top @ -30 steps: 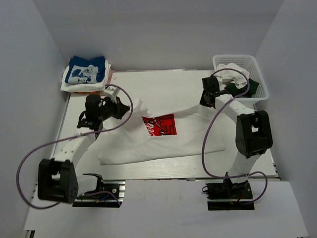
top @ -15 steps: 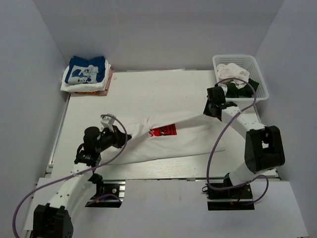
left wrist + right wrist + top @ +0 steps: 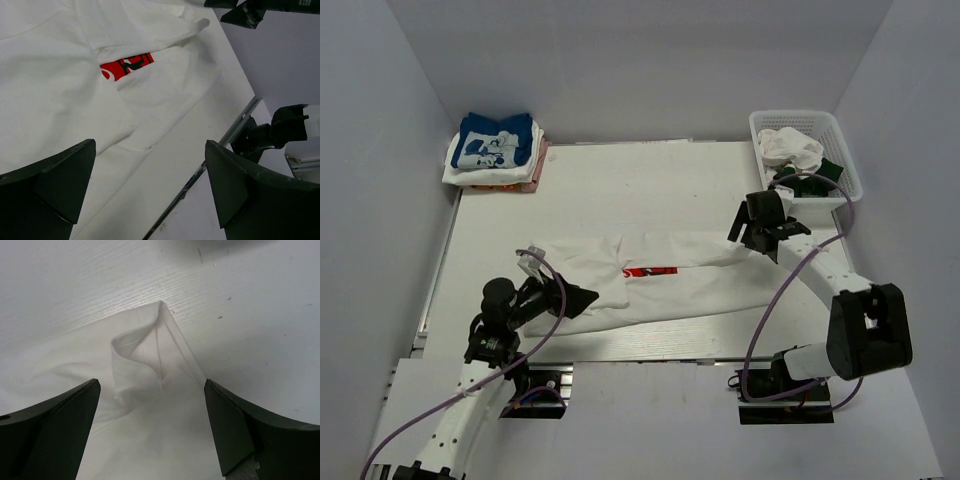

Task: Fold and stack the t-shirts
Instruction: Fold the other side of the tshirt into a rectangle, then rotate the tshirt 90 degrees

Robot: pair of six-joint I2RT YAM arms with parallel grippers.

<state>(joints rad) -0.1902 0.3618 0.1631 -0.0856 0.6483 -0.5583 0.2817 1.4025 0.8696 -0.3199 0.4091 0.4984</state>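
A large white t-shirt (image 3: 660, 285) lies folded into a long band across the middle of the table, and only a sliver of its red print (image 3: 648, 271) shows. My left gripper (image 3: 582, 300) stands open at the band's near left end, holding nothing. In the left wrist view the white t-shirt (image 3: 50, 90) and the red print (image 3: 127, 66) lie ahead of the open left gripper (image 3: 150, 145). My right gripper (image 3: 760, 238) is open just above the band's right end. A puckered corner of the shirt (image 3: 150, 355) lies loose on the table between the fingers of the right gripper (image 3: 152, 385).
A stack of folded t-shirts (image 3: 492, 150), a blue one with white print on top, sits at the back left corner. A white basket (image 3: 850, 175) at the back right holds white and dark green cloth. The table's near metal edge (image 3: 225, 140) runs close to the left gripper.
Both grippers drew the shirt's far edge toward the near side, folding it over the red print, then opened and let it go. The left arm swung toward the near edge.
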